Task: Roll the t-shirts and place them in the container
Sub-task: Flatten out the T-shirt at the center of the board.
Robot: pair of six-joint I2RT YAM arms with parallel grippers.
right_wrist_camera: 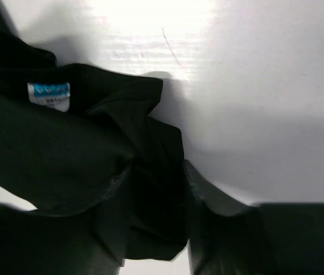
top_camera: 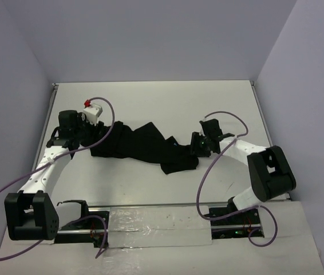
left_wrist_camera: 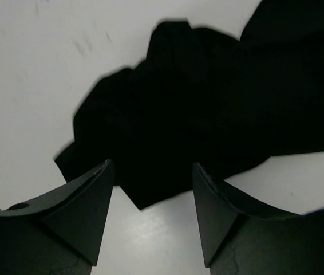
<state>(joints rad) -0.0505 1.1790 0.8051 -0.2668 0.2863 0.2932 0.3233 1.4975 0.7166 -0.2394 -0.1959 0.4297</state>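
Your left hand (left_wrist_camera: pixel 152 165) stands half wide, a corner of the black t-shirt (top_camera: pixel 142 146) below its fingers, unpinched. Bunched cloth fills your right hand (right_wrist_camera: pixel 150 172) — whether it grips, you cannot tell. The t-shirt lies crumpled mid-surface (top_camera: pixel 150 103); your hands are at its ends — next, pinch both and stretch it flat.

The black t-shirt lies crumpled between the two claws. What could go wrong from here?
1. The t-shirt is bunched and creased, not flat; rolling it like this would probably give a lumpy, loose roll.
2. The left claw has only an edge of cloth between its open jaws, so the cloth may slip out.
3. The right claw straddles a thick fold and may catch several layers at once.
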